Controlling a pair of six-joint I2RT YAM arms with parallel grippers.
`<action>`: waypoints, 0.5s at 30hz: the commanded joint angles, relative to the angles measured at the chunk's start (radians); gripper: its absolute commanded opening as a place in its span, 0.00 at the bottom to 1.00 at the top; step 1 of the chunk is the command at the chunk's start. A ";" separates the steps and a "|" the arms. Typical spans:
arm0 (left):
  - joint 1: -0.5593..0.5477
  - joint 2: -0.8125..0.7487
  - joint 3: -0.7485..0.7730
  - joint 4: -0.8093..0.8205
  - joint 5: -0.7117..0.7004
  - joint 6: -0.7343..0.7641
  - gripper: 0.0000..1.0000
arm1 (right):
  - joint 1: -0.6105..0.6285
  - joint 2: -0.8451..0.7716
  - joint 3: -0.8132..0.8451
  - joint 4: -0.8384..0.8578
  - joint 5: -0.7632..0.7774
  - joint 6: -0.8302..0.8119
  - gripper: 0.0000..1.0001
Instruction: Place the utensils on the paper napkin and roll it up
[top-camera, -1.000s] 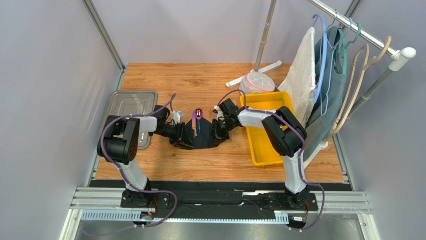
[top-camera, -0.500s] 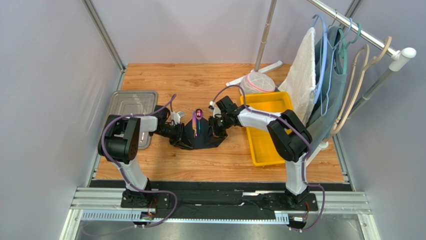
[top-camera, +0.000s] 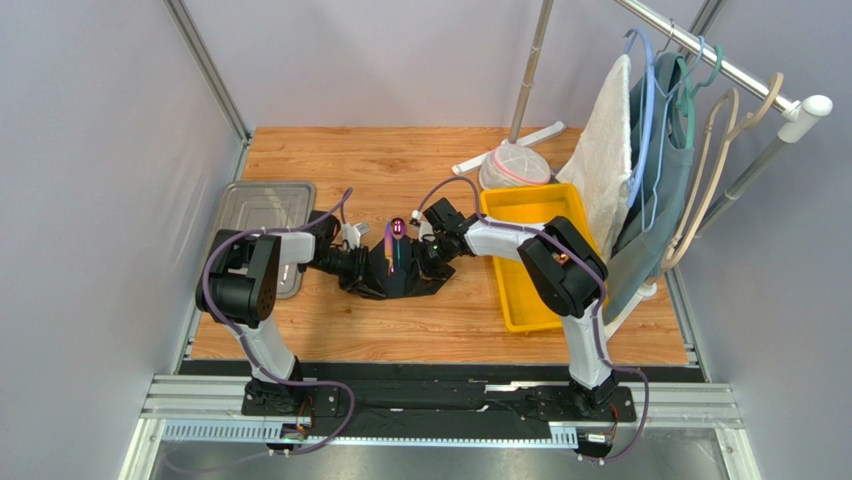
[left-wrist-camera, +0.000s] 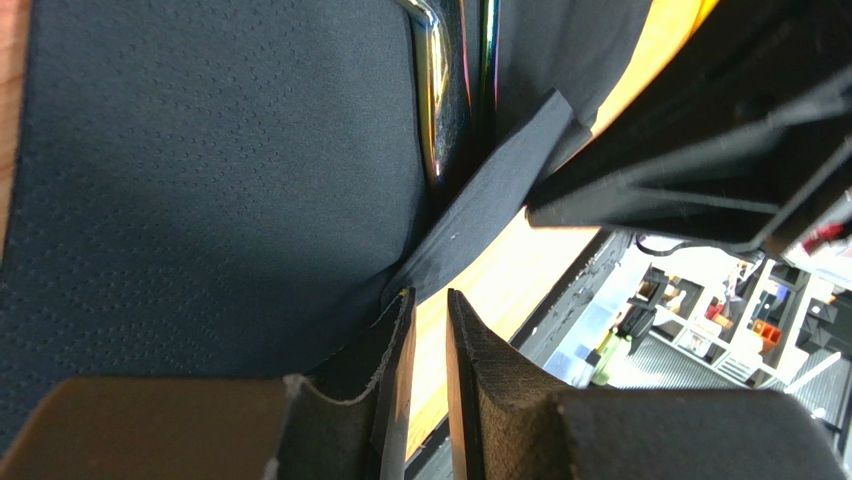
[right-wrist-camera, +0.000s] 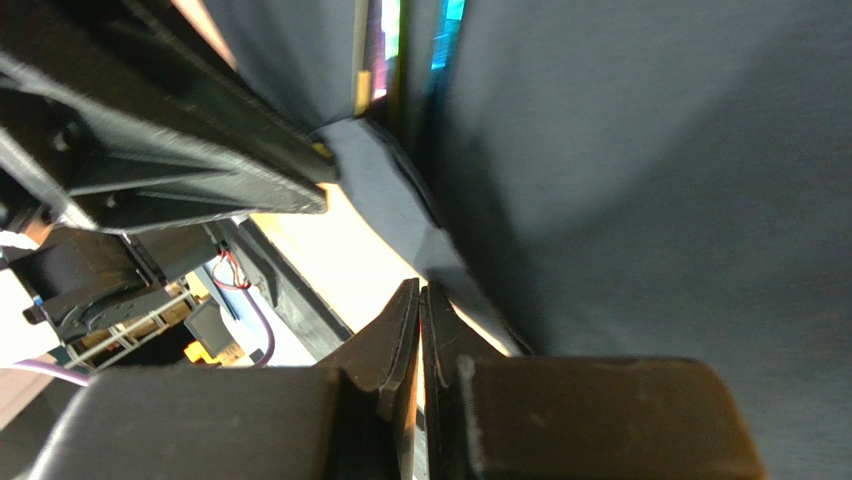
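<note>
- The utensils (top-camera: 398, 228) are lying together between the two pincers, on the paper napkin (top-camera: 405, 282), so the placing part is looking done. Their shiny heads are poking out past the far edge of the paper, well beyond both sets of tips.
- The left gripper (left-wrist-camera: 428, 296) is showing its jaws only a sliver apart, with the bare wood of the table (left-wrist-camera: 500, 290) glowing through the slit. The napkin's edge is arriving right at its tips, but I cannot tell whether any paper is actually being nipped there.
- The right gripper (right-wrist-camera: 420, 288) is sitting with its jaws pressed together. The napkin's raised fold is running straight into its tips, so I am reading this as a pinch on the paper's edge.
- Ahead of each pincer the sheet is standing up off the table and leaning towards the cutlery, which is lying in the trough just beyond the tips.
- The rolling, by my judgement, is only beginning. Both sides are standing raised, yet shiny metal is showing uncovered in both wrist views and no full turn of paper is wrapping it.
- Left to do, as I am judging it: carrying one edge over the utensils, tucking it in, and turning the bundle until the sheet is used up.
</note>
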 joint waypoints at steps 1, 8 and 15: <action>0.008 -0.013 0.018 -0.006 -0.027 0.008 0.26 | -0.025 0.025 0.004 -0.004 0.012 -0.005 0.06; 0.020 -0.111 -0.019 0.081 0.047 0.004 0.27 | -0.029 0.024 0.015 -0.036 0.021 -0.034 0.06; 0.017 -0.214 -0.074 0.250 0.176 -0.090 0.30 | -0.029 0.027 0.008 -0.037 -0.001 -0.033 0.06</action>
